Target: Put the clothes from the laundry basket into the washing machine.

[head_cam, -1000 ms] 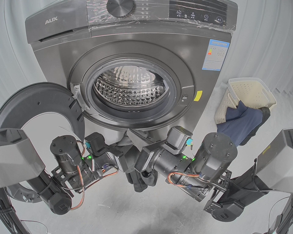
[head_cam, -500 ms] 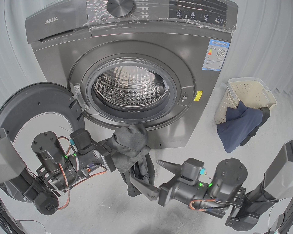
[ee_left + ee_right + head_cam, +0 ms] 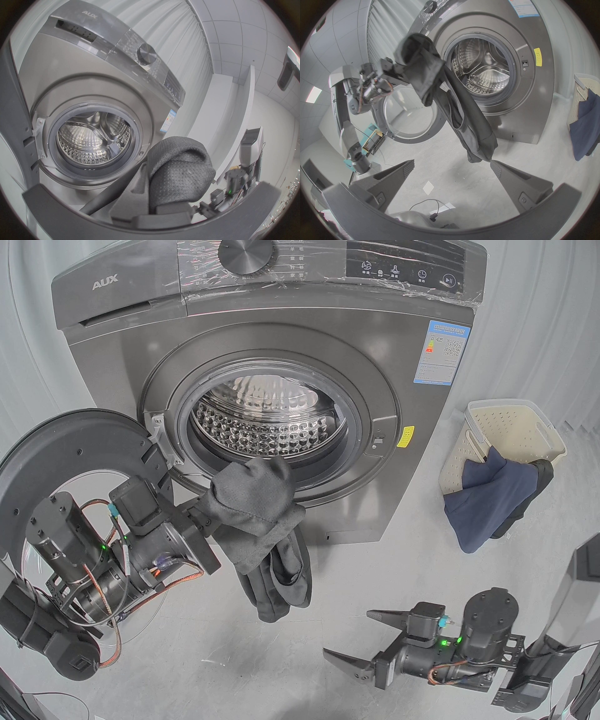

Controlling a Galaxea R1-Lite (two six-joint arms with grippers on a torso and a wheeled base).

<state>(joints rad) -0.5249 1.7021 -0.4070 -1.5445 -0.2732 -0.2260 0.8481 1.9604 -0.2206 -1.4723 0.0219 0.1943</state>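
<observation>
One dark garment (image 3: 259,515) clamped in left gripper (image 3: 206,518) jaws. Bunched top sits just before lower rim of drum opening (image 3: 269,427); long axis hangs toward floor. Opening lies up and ahead of jaws. Right gripper (image 3: 347,635) jaws wide, empty, low, well apart.

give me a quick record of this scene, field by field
machine: washing machine, door swung open, no clothes visible in the drum
left hand: shut on grey garment, held at the opening's lower rim, rest hanging down
right hand: open, low over the floor, holding nothing
basket: beside the machine, blue cloth draped over its rim
progress: garment not yet in drum
</observation>
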